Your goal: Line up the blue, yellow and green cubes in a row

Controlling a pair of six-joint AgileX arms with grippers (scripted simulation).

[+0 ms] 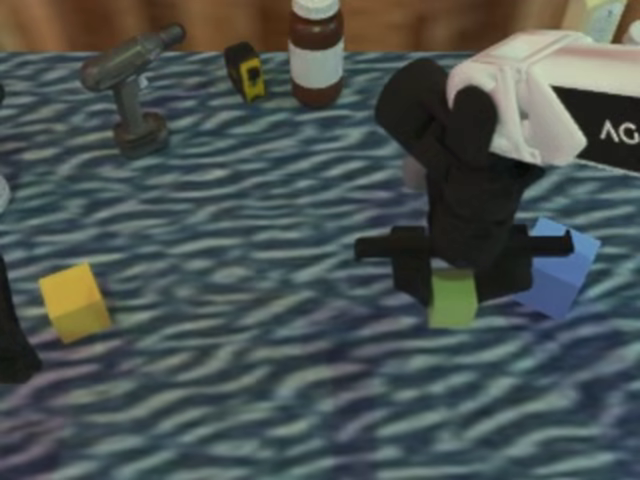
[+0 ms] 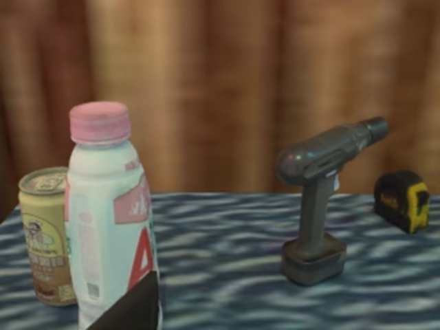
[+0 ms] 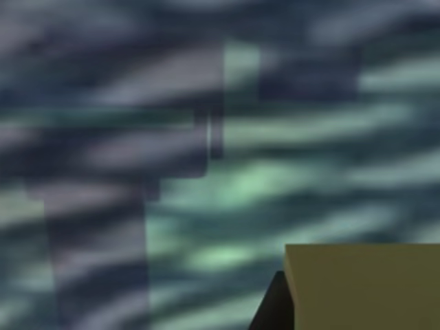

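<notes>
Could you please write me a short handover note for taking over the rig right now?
Right hand: over the right half of the table, down on the green cube; whether it grips it cannot be seen.
Left arm: parked at the table's left edge.
Blue cube: just right of the green one.
Yellow cube: alone, far left.
Done: green and blue sit close together.
Left: bring the yellow cube over and straighten the row.

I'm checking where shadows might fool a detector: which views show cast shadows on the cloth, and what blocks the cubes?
Right wrist view: a blocky dark shadow falls across the wavy blue tablecloth. Top view: the right gripper and arm cover the top of the small lime-green cube and part of the light blue cube; the yellow-orange cube shows whole. Left wrist view: no cubes.
</notes>
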